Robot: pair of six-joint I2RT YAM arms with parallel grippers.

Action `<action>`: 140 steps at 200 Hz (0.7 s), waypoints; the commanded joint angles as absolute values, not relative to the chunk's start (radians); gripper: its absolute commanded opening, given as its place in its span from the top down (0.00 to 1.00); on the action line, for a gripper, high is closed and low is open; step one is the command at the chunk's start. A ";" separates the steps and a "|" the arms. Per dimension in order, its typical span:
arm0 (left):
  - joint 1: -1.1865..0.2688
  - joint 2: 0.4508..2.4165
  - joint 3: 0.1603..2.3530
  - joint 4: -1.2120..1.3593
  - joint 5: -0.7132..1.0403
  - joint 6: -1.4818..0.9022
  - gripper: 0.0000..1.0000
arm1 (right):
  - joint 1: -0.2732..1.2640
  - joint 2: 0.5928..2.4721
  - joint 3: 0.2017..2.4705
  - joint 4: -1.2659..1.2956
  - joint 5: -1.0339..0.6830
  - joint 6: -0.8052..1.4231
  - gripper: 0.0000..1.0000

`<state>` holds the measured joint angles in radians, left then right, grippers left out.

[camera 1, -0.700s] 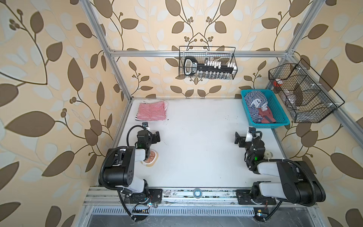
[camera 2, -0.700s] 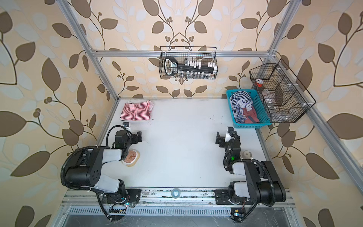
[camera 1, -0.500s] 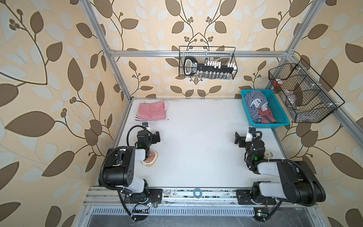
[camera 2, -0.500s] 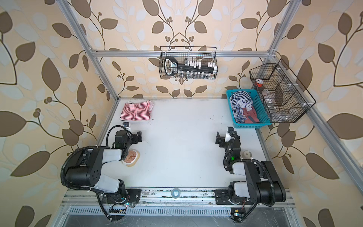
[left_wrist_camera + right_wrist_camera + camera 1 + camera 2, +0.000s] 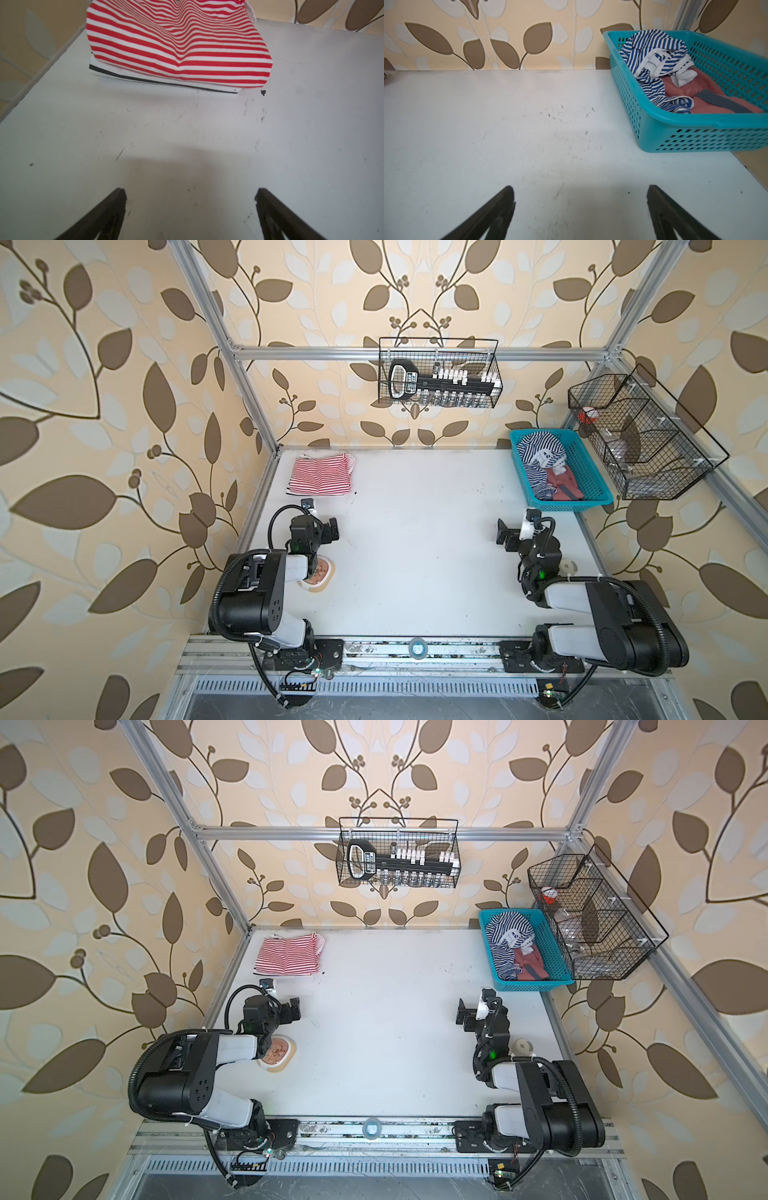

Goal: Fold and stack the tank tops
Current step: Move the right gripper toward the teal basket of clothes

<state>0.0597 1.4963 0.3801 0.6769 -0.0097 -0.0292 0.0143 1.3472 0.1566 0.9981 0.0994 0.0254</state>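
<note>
While left claw (image 5: pixel 190 194) and right claw (image 5: pixel 580 191) gape empty, navy-striped top (image 5: pixel 652 47) in basket (image 5: pixel 675 124) looks limp; pinch bunched fold.

We see only part of the dusty red top (image 5: pixel 716 87): the navy-striped top (image 5: pixel 652 47) lies crumpled over it in the teal basket (image 5: pixel 695 141), and the right wrist view cuts off one end of that basket. In the left wrist view the red-striped top (image 5: pixel 178 45) runs past the frame edge. We cannot tell what the white layer with a black line (image 5: pixel 116 75) beneath it is. The left fingers (image 5: pixel 106 216) and right fingers (image 5: pixel 496 216) are cropped to their tips. In both top views the left arm hides part of a small dish (image 5: pixel 322 574).
</note>
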 commanded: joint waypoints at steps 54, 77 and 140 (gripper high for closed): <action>0.063 1.496 0.406 0.696 -0.027 -0.036 0.01 | 0.009 1.351 0.181 1.019 0.084 0.015 0.00; 0.062 1.497 0.407 0.697 -0.027 -0.035 0.01 | 0.009 1.351 0.180 1.020 0.084 0.015 0.00; 0.063 1.482 0.419 0.677 -0.053 -0.045 0.07 | 0.011 1.322 0.202 0.972 0.109 0.023 0.09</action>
